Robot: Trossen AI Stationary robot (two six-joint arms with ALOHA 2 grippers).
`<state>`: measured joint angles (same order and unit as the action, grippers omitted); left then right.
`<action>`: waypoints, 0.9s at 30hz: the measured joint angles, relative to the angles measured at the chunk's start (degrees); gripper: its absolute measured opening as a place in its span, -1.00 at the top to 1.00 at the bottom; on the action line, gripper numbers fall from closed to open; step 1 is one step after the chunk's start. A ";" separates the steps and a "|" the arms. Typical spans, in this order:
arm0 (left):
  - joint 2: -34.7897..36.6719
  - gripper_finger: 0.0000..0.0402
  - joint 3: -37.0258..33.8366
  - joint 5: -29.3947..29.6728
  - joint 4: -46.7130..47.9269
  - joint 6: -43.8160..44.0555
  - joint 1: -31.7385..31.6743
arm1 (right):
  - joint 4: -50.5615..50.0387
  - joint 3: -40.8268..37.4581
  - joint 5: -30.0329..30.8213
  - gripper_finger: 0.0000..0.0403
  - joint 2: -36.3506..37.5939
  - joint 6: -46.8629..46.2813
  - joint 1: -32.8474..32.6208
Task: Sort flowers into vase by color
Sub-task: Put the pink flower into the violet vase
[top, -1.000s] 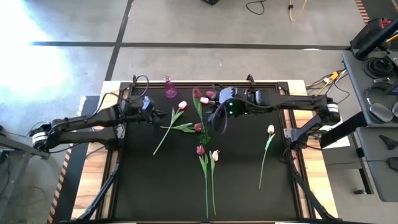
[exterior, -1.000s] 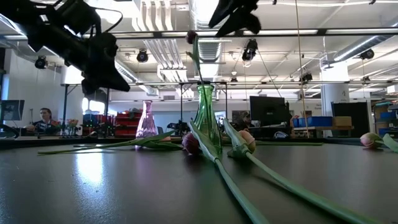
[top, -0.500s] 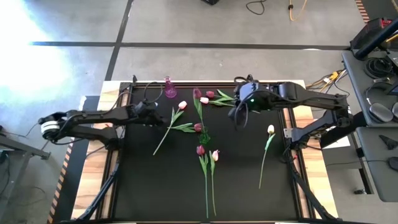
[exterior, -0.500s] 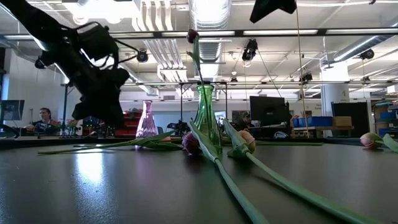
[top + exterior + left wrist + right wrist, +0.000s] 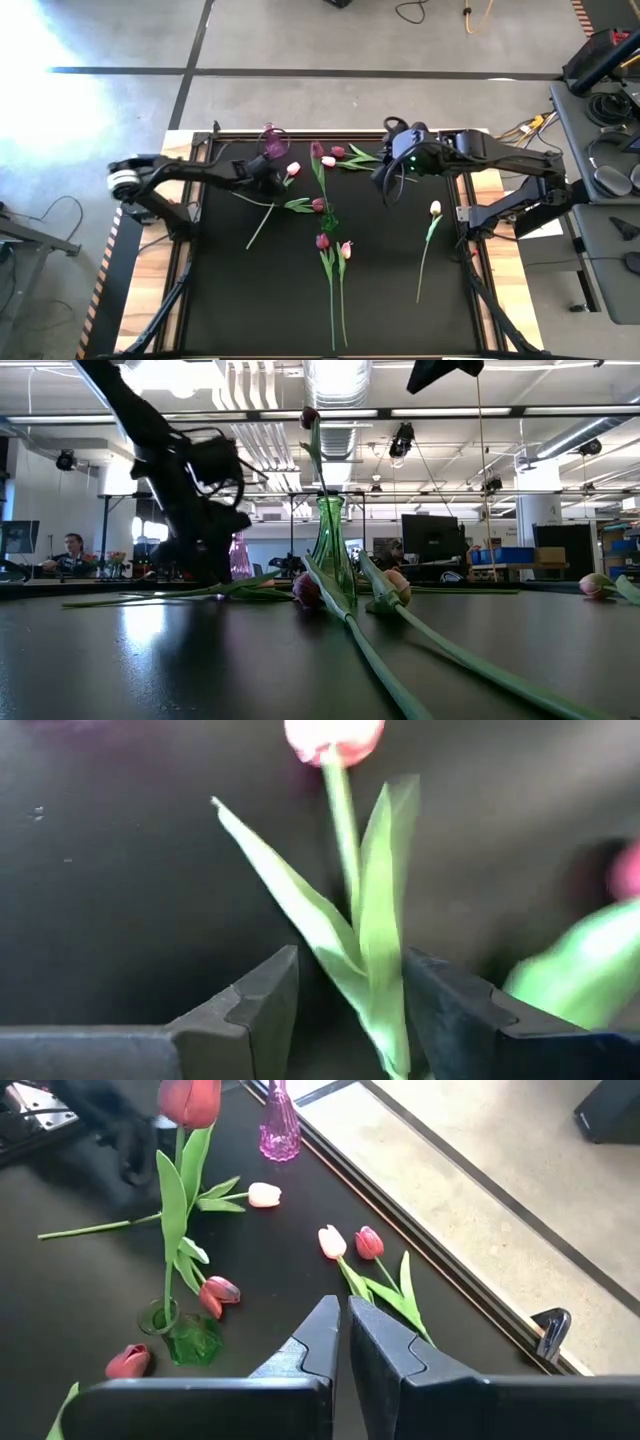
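Left wrist view alone shows the left gripper (image 5: 345, 1010) partly open, fingers straddling a pale pink tulip (image 5: 350, 910) stem and leaves, not clamped. It lies flat on the black table (image 5: 230, 300) near the purple vase (image 5: 272, 140). Right gripper (image 5: 343, 1342) closed, empty, above the table.

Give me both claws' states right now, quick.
Left claw: open, fingers either side of the pale pink tulip's stem, not yet closed on it.
Right claw: shut, holding nothing, raised near the table's back edge.

1 tulip (image 5: 318, 165) in center vase (image 5: 328, 220), others lying around it
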<state>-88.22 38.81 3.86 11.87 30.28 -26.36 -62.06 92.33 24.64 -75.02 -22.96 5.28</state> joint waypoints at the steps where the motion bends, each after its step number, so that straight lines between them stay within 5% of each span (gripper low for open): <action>1: -1.54 0.21 0.91 0.02 0.27 -0.19 -0.34 | 0.00 -0.02 0.00 0.91 -0.06 -0.04 0.00; 9: -3.51 0.55 5.22 0.53 3.68 -5.97 -0.67 | -0.04 -0.09 0.91 0.91 -0.15 -0.17 0.00; 13: 2.92 0.92 5.68 0.22 4.46 -7.27 -1.30 | 0.00 -0.09 1.08 0.91 -0.15 -0.09 0.00; 17: 11.97 0.95 5.48 1.33 3.61 -7.73 -2.54 | 0.05 -0.09 1.46 0.91 -0.14 -0.03 0.00; 27: 28.13 0.99 3.33 2.33 -27.74 -18.75 -12.68 | 0.75 -0.09 2.61 0.91 -0.15 0.46 0.00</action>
<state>-60.09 42.14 6.19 -15.87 11.53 -39.04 -61.31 92.25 27.25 -75.18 -22.50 5.28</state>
